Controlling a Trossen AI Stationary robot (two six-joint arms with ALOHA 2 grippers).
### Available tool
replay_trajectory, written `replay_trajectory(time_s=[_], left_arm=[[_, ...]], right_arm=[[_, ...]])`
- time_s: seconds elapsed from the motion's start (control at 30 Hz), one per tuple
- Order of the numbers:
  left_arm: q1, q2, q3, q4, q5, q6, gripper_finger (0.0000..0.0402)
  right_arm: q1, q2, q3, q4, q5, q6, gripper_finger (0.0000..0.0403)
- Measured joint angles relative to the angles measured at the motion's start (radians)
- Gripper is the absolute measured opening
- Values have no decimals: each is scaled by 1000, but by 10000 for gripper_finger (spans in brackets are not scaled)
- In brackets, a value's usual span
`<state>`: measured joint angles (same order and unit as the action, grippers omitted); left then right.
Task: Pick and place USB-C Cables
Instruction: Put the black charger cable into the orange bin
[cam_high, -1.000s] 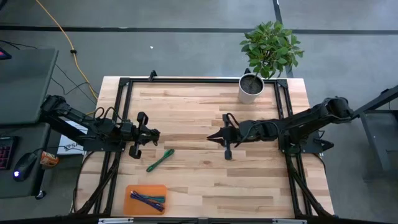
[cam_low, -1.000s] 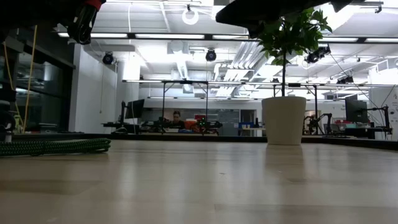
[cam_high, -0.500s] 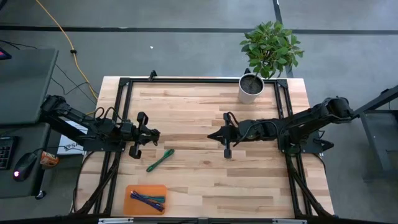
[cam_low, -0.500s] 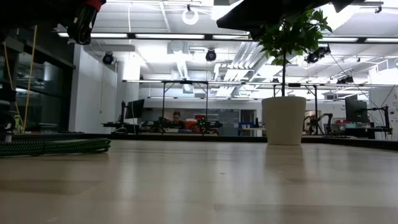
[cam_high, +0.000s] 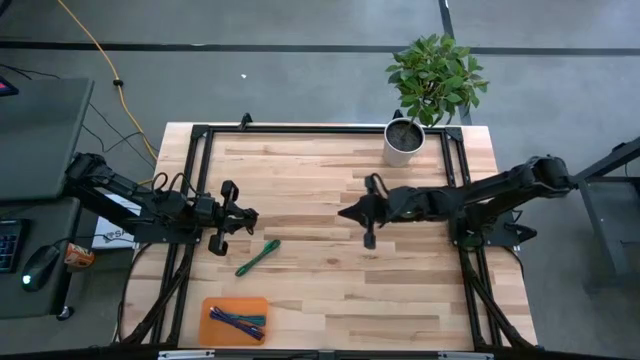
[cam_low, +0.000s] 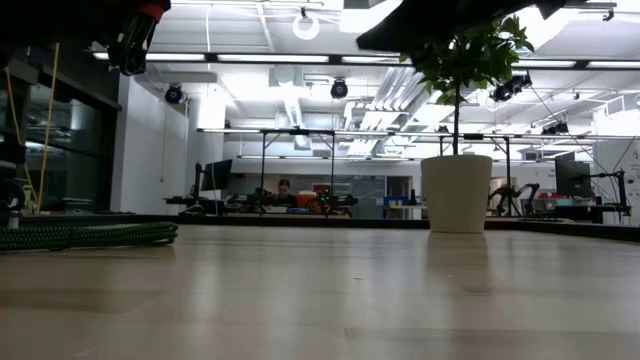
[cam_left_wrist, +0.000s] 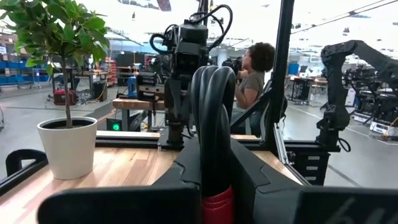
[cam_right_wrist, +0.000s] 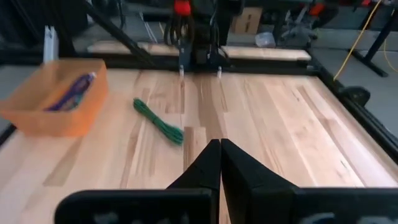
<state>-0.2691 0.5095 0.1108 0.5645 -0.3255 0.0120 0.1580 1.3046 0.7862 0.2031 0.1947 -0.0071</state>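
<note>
On the wooden table (cam_high: 330, 290) we see the green USB-C cable (cam_high: 257, 257) lying loose near the left side, a slim bundle set diagonally, touching neither arm. In the right wrist view it (cam_right_wrist: 158, 124) sits btwn the orange tray (cam_right_wrist: 37, 118) and that arm's own fingertips (cam_right_wrist: 210, 155), which are pressed together w/ no gap and nothing held. The tray (cam_high: 212, 304) sits at the table's near-left corner w/ the purple-blue cable (cam_high: 232, 322) inside; a teal cable (cam_high: 252, 320) lies beside it in there (we can't make out more in the tray).

The left gripper (cam_high: 247, 217) hovers just beside the green cable's upper end, apart from it. Its fingers (cam_left_wrist: 214, 124) look closed on something black and red. The right gripper (cam_high: 343, 212) hangs over mid-table, well apart from the cable. A potted plant (cam_high: 432, 85) stands at the far right edge of the table. In the low view the green cable (cam_low: 90, 235) lies flat at left.
</note>
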Motion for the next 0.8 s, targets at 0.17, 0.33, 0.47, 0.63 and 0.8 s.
replay_trajectory(time_s=[0.17, 0.33, 0.47, 0.63, 0.8], left_arm=[[0, 0, 0, 1, 0, 0, 19], [0, 1, 3, 7, -6, 4, 19], [0, 1, 4, 3, -7, 9, 19], [0, 1, 4, -2, -11, 8, 19], [0, 1, 4, -7, -11, -28, 19]], right_arm=[[15, -159, -222, 258, -8, 10, 0], [15, -284, -397, 467, -2, 33, 0], [15, -307, -406, 466, -1, 34, 0], [15, -292, -396, 460, -5, 33, 0], [15, -290, -395, 459, -7, 33, 0]])
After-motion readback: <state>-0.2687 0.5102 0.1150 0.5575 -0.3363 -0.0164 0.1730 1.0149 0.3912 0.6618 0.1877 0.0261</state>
